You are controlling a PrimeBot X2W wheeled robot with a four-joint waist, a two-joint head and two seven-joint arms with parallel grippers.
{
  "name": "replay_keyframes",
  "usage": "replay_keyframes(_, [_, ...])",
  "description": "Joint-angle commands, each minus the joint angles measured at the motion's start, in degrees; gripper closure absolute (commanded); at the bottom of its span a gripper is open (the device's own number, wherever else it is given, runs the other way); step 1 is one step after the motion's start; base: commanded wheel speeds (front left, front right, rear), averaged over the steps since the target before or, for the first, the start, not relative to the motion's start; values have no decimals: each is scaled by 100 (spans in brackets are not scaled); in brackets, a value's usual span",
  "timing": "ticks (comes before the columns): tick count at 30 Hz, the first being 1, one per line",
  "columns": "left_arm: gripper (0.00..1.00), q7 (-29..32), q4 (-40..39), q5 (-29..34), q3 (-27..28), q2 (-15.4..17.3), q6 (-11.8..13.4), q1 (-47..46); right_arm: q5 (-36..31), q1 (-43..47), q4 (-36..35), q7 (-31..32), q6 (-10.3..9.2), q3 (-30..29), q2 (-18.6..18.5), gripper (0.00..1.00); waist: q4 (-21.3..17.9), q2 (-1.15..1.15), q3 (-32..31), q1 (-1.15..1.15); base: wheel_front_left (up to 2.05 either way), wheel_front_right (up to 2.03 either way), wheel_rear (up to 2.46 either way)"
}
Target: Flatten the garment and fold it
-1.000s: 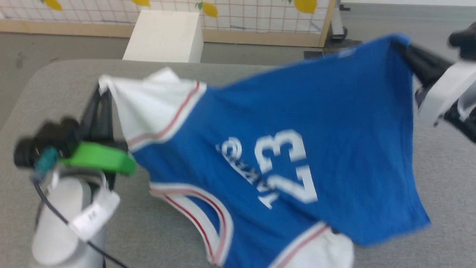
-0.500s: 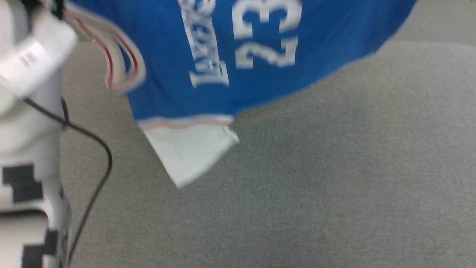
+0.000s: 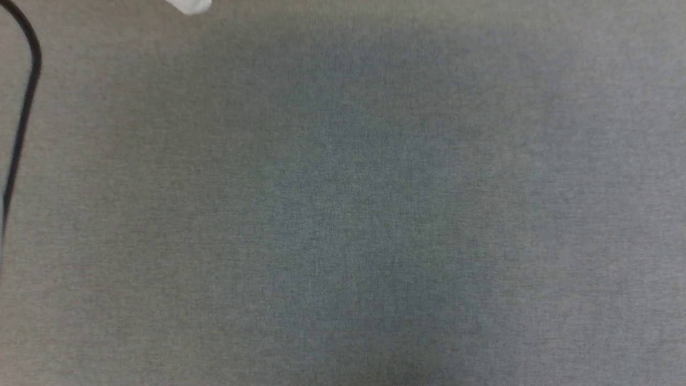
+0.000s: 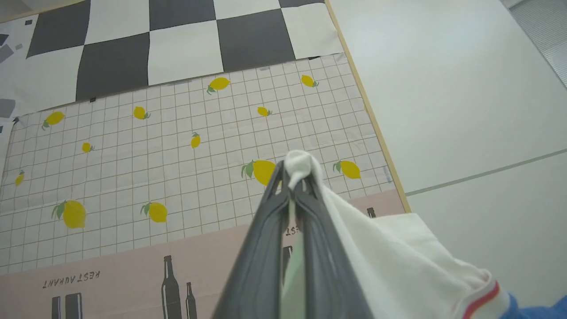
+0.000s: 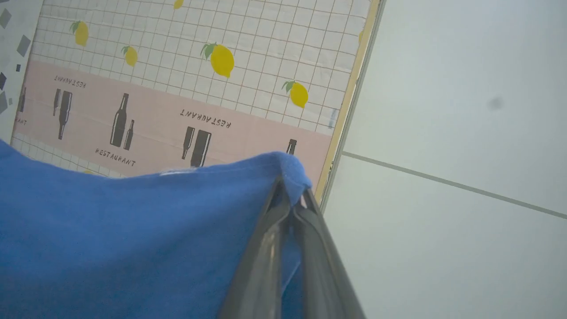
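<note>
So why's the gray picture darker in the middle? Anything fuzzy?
Head view: a soft shadow darkens the middle of the gray table, and a white bit of the garment looks fuzzy. Left wrist view: sharp. Right wrist view: light glints on the right claw.

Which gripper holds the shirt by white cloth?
The left gripper: it pinches the shirt by a white sleeve, while the right gripper pinches a blue edge.

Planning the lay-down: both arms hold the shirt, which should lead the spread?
Right, probably: right fingers pinch a blue corner of the garment; left fingers grip only a bunched white sleeve tip.
</note>
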Motion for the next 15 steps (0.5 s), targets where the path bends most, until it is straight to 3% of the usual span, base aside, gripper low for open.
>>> replay_keyframes(1, [100, -54, 109, 61, -13, 39, -23, -154, -52, -138, 125, -66, -9, -23, 74, 100, -29, 0, 420, -1, 0, 0, 0])
replay_keyframes(9, [100, -160, 614, 30, -164, 136, -58, -39, -72, -18, 580, -282, -9, 236, 223, 100, -2, 0, 550, -1, 0, 0, 0])
replay_keyframes(15, [100, -169, 266, -194, 77, 88, -55, 1064, 122, 731, 879, -577, -9, 684, 312, 100, 12, 0, 425, -1, 0, 0, 0])
